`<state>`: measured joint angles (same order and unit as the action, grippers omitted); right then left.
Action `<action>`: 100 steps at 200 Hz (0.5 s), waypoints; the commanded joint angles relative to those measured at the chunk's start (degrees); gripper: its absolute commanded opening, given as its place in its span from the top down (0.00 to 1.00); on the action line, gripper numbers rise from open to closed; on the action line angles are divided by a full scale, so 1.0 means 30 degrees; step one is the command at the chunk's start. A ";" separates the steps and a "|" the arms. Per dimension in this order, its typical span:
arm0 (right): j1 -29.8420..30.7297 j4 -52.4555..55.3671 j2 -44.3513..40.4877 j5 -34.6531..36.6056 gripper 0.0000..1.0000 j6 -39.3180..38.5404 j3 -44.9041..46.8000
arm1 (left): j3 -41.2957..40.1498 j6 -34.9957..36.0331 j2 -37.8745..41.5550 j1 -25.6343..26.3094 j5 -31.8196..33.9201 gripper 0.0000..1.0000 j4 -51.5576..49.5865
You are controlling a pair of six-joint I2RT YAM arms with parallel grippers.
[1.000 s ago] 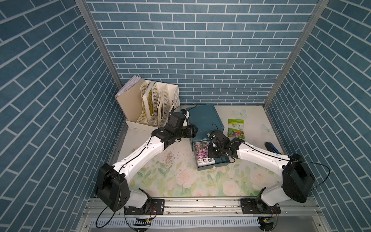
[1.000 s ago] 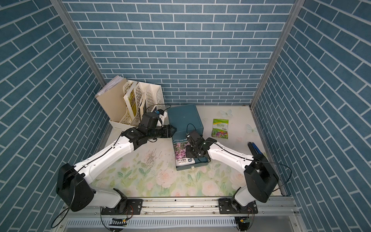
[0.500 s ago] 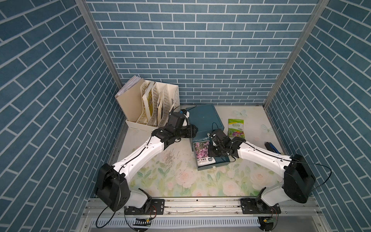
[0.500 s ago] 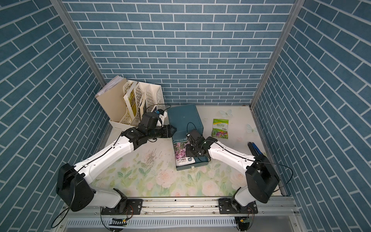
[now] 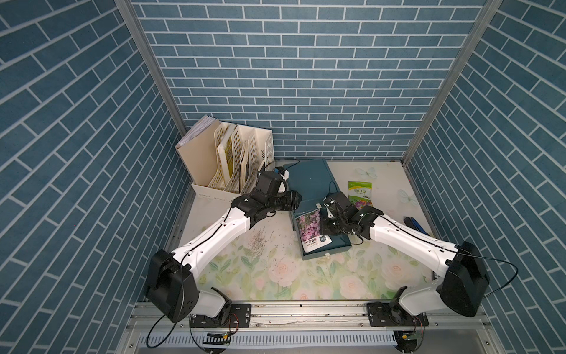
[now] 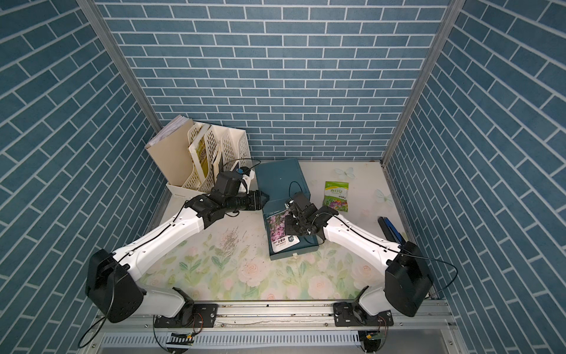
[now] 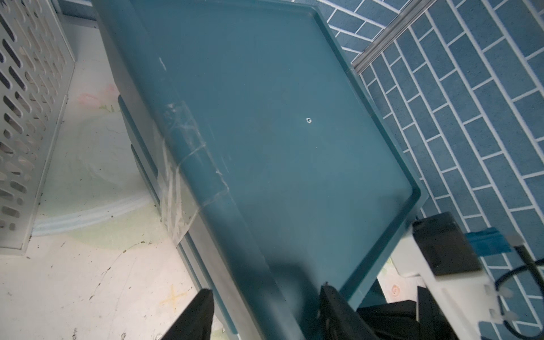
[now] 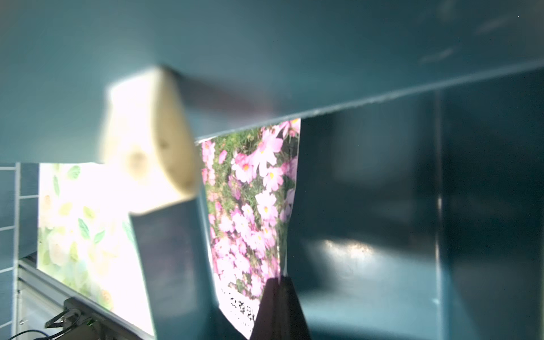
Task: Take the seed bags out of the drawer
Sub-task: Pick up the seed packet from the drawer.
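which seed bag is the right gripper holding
The pink-flowered bag, in the open drawer, pinched at its edge by the shut right gripper. The green bag lies untouched on the table beside the cabinet.

- A green-white seed bag (image 5: 360, 196) printed with mixed flowers is seen lying flat on the table (image 5: 275, 275), outside the drawer (image 5: 327, 252) and to its right, apart from it.
- A seed bag with pink-purple flowers (image 5: 310, 226) and a white lower band is seen inside the open teal drawer, one edge pinched by the closed right gripper (image 8: 278, 284).
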<state>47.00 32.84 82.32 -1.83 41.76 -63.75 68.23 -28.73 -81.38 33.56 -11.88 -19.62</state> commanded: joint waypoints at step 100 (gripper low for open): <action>-0.0140 0.1361 -0.2192 0.0016 1.00 0.1095 -0.0544 | -0.0364 0.0608 0.0013 -0.0065 -0.0303 0.39 -0.1840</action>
<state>46.85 35.40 78.15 -1.96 43.22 -63.92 68.23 -28.62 -81.38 33.54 -11.99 -19.62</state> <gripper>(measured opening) 0.048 0.613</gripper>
